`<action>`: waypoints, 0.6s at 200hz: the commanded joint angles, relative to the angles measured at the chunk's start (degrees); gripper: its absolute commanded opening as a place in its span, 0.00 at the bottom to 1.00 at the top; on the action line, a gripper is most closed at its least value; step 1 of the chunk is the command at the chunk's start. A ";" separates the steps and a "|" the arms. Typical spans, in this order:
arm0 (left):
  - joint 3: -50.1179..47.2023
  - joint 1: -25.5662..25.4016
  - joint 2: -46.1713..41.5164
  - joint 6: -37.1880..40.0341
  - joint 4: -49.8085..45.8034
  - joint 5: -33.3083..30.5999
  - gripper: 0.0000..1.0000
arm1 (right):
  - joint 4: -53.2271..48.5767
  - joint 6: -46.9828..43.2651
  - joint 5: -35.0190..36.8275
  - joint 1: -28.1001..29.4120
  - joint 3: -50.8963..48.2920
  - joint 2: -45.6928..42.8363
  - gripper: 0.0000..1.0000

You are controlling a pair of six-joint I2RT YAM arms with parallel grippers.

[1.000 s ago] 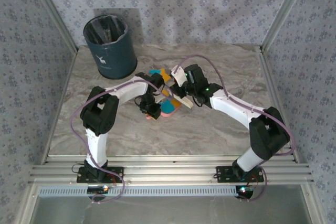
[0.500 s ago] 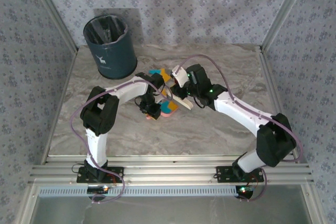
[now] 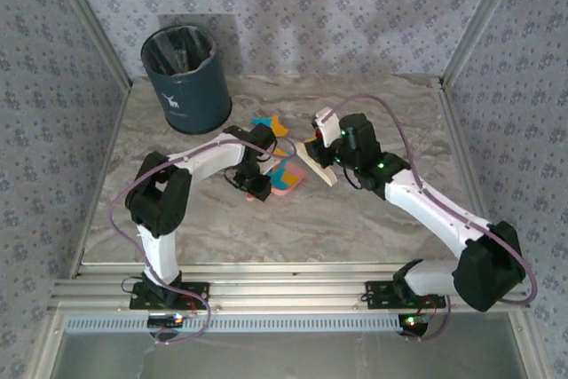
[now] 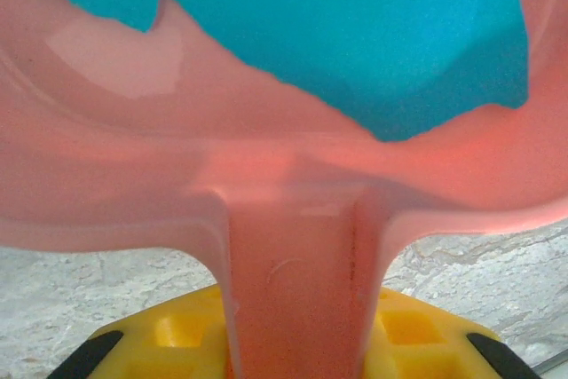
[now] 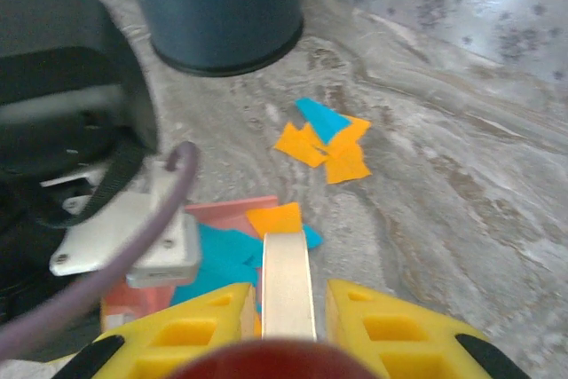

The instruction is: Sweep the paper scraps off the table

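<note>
Left end effector (image 4: 293, 348): clenched on the handle of the pink plastic dustpan (image 4: 293, 184), in which turquoise and orange paper scraps (image 4: 355, 33) are carried. Right end effector (image 5: 288, 330): clamped on the cream flat-handled brush (image 5: 288, 277). A further cluster is left on the grey-veined marble tabletop (image 3: 382, 219) at 11 o'clock from the pan. Risks judged: scraps pushed past the pan lip by an off-line stroke; carried pieces spilled by a tilted pan.

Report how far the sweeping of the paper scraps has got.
Done: several turquoise scraps lie in the pink dustpan. In hand: the left claw is shut on the dustpan's handle, and the right claw is shut on a pale sweeping tool beside the pan. Left: a cluster of orange and turquoise scraps lies on the table beyond the pan.
</note>
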 commanded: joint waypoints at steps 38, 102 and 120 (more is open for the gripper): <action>-2.06 -0.26 -5.33 -0.71 2.00 -1.37 0.00 | 2.08 4.10 7.99 -3.57 -3.31 -5.93 0.00; -6.08 -0.30 -12.82 -0.40 7.54 -0.13 0.00 | 1.28 5.91 14.13 -6.22 -5.49 -8.37 0.00; -6.94 -0.28 -14.99 -0.41 9.12 0.14 0.00 | 1.17 6.45 14.32 -6.78 -5.75 -8.50 0.00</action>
